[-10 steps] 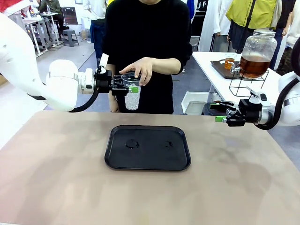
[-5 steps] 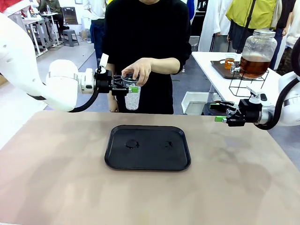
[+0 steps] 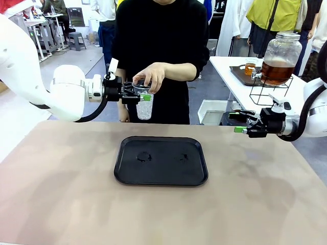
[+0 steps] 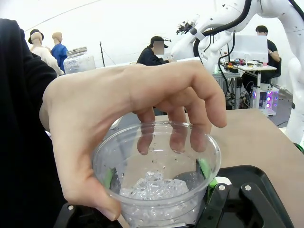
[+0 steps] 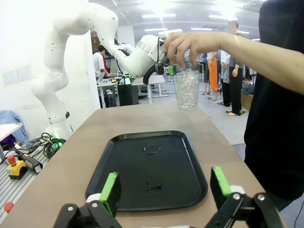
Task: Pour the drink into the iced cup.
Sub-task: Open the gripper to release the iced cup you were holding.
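Observation:
The iced cup (image 3: 144, 106), clear plastic with ice in its bottom, hangs above the table's far edge. My left gripper (image 3: 143, 96) is shut on it, a green pad on each side of it (image 4: 156, 173). A person's hand (image 3: 151, 76) holds the cup's rim (image 4: 156, 142) from above, fingertips outside it. The drink (image 3: 276, 73) is amber liquid in a large glass jar (image 3: 282, 51) with a tap, on a side table at far right. My right gripper (image 3: 238, 122) hovers open over the table's right edge, its jaws wide apart (image 5: 164, 187), facing the cup (image 5: 186, 90).
A black tray (image 3: 163, 171) lies at the table's middle with small wet spots on it (image 5: 149, 149). The jar sits on a wire stand (image 3: 265, 92) beside a small cup of amber liquid (image 3: 250, 67). A white bin (image 3: 212, 112) stands behind the table.
The person's hand has shifted slightly left and curled its fingers onto the cup's rim. Neither arm has moved.

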